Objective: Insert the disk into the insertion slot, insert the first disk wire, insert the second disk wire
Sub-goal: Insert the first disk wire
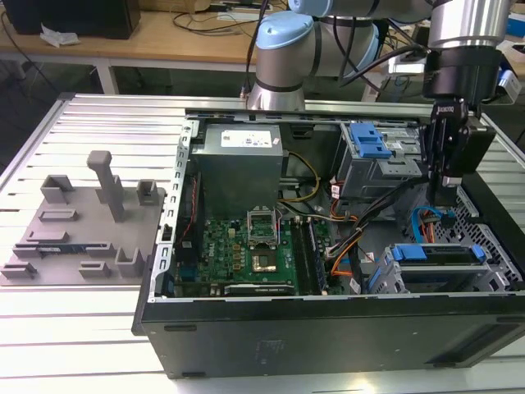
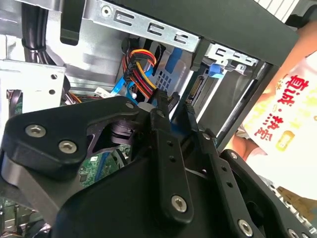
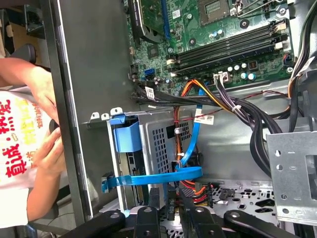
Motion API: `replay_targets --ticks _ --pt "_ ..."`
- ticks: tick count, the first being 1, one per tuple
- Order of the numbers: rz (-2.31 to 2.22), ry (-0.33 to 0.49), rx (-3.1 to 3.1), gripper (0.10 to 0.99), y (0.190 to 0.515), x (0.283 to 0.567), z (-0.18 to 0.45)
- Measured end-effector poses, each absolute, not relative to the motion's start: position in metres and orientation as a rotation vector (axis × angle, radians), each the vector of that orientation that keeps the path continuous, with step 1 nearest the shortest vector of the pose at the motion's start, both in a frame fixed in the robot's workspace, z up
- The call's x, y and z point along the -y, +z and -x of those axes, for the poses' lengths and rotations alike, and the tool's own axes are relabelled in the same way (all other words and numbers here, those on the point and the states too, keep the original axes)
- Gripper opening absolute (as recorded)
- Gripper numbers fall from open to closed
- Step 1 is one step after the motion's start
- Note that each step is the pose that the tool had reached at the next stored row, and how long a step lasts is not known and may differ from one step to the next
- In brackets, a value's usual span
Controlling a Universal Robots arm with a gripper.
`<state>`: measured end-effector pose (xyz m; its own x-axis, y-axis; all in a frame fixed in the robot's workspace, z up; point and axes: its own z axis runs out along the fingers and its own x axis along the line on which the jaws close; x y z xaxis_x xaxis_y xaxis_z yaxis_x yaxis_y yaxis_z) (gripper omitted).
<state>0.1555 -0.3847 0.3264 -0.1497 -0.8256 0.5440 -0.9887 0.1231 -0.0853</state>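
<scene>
The disk point(image 1: 435, 254), in its blue carrier, sits inside the insertion slot point(image 1: 384, 281), a low grey perforated cage at the case's front on the exterior view's right. In the first wrist view the blue carrier tab point(image 3: 128, 138) shows at the cage's end, beside its perforated wall point(image 3: 161, 148). My gripper point(image 1: 447, 197) hangs just behind that cage, low inside the case. Its fingers point(image 2: 163, 129) stand close together, and a small black plug point(image 3: 171, 206) seems pinched between them. A flat blue wire point(image 3: 190, 148) and a red, orange and yellow wire bundle point(image 2: 141, 64) run right beside the fingertips.
The open case holds a green motherboard point(image 1: 254, 250), a grey power supply point(image 1: 242, 156) and a taller grey bay with a blue latch point(image 1: 369, 144). A grey fixture plate point(image 1: 74, 226) lies on the exterior view's left. A person's hand point(image 3: 42, 148) is just outside the case wall.
</scene>
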Motion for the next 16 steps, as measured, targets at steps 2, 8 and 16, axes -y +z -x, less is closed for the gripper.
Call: replay_targets --ticks 2,8,16 --pt "-1.759 0.619 2.043 0.294 0.3265 0.3847 -0.1555" --pt "-1.759 0.619 2.043 0.278 0.3263 0.3847 -0.1555" --pt "-1.758 0.619 2.043 0.165 0.3263 0.3847 -0.1555"
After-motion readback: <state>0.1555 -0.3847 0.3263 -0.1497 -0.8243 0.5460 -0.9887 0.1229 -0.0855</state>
